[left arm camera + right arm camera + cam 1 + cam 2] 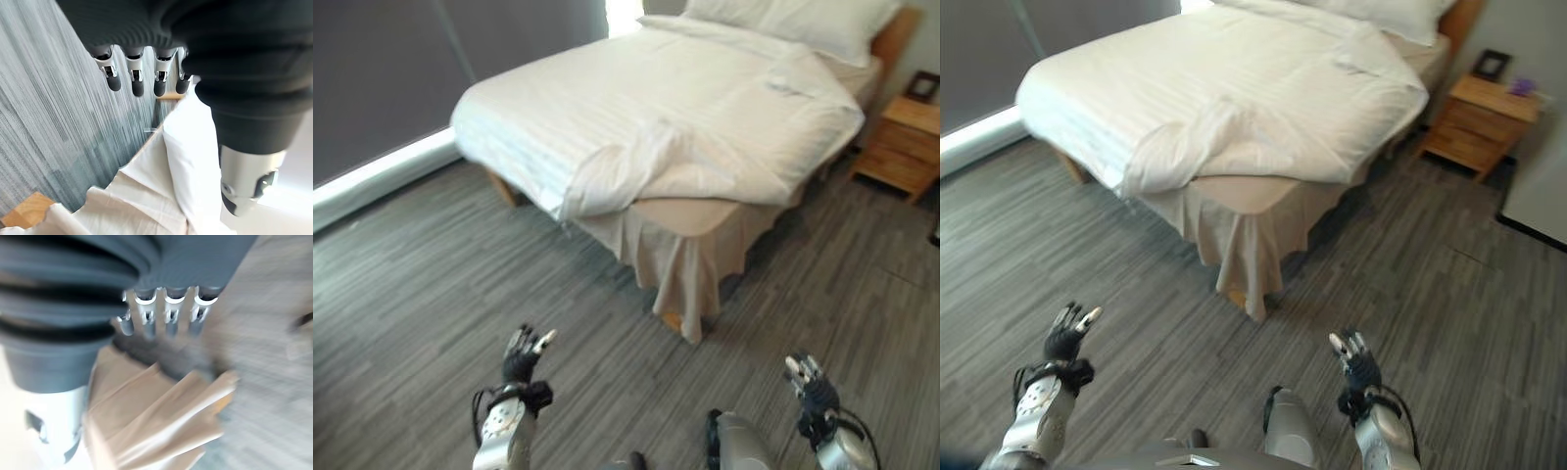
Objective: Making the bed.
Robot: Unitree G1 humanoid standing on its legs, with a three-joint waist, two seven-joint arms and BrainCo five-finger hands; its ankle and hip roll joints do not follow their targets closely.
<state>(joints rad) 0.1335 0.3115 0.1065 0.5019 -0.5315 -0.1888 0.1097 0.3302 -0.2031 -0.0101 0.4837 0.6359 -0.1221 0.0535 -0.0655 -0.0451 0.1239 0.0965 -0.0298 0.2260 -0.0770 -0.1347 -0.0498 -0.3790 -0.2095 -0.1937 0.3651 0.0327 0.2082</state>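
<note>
A bed (705, 213) stands ahead with a white striped duvet (636, 88) over it. The duvet's near corner (626, 166) is folded back and bunched, baring the beige mattress corner and the bed skirt (680, 259). White pillows (803, 24) lie at the head. Both hands are low over the floor, well short of the bed. My left hand (524, 354) is open and holds nothing; its fingers (137, 78) are straight in its wrist view. My right hand (810, 384) is open too, with nothing in it.
A wooden nightstand (901, 142) stands right of the bed with a small picture frame (1491, 65) on top. A dark curtain (401, 69) covers the window wall at the left. Grey plank floor (431, 284) lies between me and the bed.
</note>
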